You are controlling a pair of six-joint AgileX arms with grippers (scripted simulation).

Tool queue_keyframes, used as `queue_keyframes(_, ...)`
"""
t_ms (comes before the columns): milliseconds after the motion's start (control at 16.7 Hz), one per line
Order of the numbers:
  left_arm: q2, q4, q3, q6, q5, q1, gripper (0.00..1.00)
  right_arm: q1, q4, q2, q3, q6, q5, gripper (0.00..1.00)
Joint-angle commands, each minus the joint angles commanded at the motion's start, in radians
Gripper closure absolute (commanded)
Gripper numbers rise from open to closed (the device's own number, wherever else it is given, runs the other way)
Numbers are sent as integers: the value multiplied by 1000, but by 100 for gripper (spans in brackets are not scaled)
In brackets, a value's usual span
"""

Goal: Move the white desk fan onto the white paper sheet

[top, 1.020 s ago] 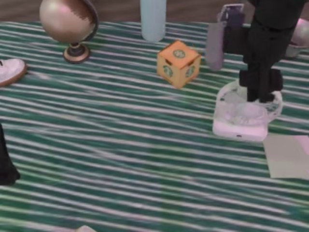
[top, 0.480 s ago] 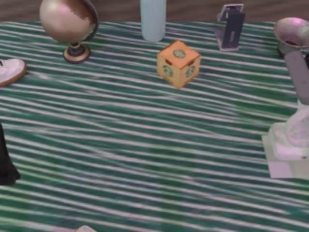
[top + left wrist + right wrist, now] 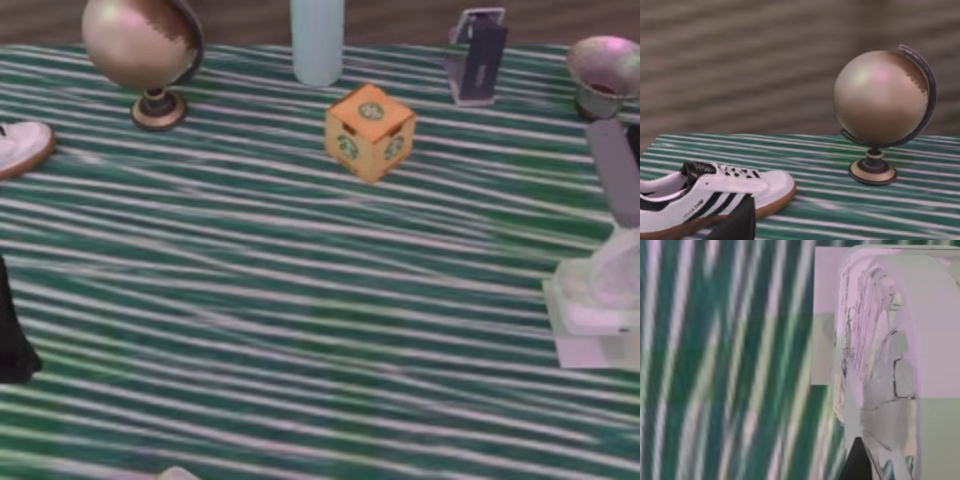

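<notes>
At the frame's right edge, the small white plastic desk fan (image 3: 600,290) is now held just over the pale rectangular paper sheet (image 3: 590,350), barely shifted since a half-second ago; right fingers' spread cannot be told; left arm (image 3: 12,340) parked lower left.

No legible word or number is shown in any view. Round green-and-white emblems are carried on the faces of the orange cardboard-like cube (image 3: 369,131) in the top view, but no lettering can be made out in them. Small dark lettering is printed along the side of the white leather sneaker with black stripes and a brown sole (image 3: 710,197) in the left wrist view, beside the stripes; it is too small to be read.
</notes>
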Motion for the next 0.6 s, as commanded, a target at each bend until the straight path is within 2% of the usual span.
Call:
queue_keyframes(180,0,0,0,0,0,0,0,-1,66,7,-61,-5,1,100)
queue_keyframes(420,0,0,0,0,0,0,0,-1,71,8,-66,-5,1,100)
queue_keyframes(600,0,0,0,0,0,0,0,-1,71,8,-66,-5,1,77)
